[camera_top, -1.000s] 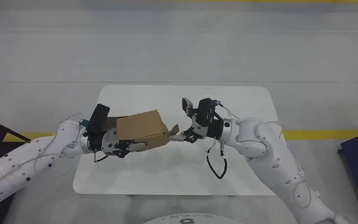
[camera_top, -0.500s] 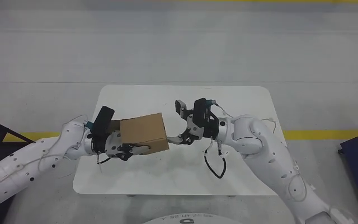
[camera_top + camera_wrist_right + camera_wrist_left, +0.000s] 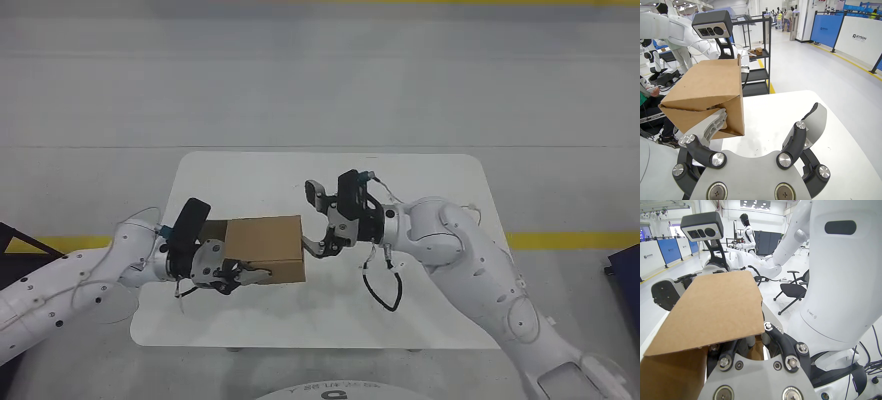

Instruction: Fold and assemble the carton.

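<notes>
The carton (image 3: 265,248) lies over the left half of the table (image 3: 440,300), between both arms. The left gripper (image 3: 232,272) seems clamped on the carton's front wall, though cardboard hides its fingertips. The right gripper (image 3: 769,109) is spread wide, with one finger (image 3: 715,121) poked between the flaps at the carton's right end.

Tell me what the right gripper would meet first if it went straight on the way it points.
The carton. The open right gripper points at its folded end, and one finger touches the flaps there; the other would likely pass beside the box, above the table.
</notes>
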Robot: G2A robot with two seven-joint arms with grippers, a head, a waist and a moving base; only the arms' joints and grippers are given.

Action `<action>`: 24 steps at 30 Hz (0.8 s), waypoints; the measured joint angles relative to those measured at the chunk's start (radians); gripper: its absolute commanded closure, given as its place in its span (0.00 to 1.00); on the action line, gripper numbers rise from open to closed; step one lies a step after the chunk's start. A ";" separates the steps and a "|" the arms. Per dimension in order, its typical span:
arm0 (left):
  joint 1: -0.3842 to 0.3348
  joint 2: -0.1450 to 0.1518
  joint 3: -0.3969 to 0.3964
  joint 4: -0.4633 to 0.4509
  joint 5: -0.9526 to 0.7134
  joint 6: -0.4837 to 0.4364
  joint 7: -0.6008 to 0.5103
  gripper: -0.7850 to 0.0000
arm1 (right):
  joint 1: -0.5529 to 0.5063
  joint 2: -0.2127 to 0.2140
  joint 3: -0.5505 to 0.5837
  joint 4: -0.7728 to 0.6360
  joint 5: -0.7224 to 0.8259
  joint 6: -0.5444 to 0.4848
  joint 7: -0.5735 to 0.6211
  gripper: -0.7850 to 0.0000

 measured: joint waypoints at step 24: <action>-0.003 0.032 0.000 -0.062 -0.017 0.000 0.000 1.00 | 0.130 -0.014 -0.105 0.134 0.235 -0.163 0.110 0.00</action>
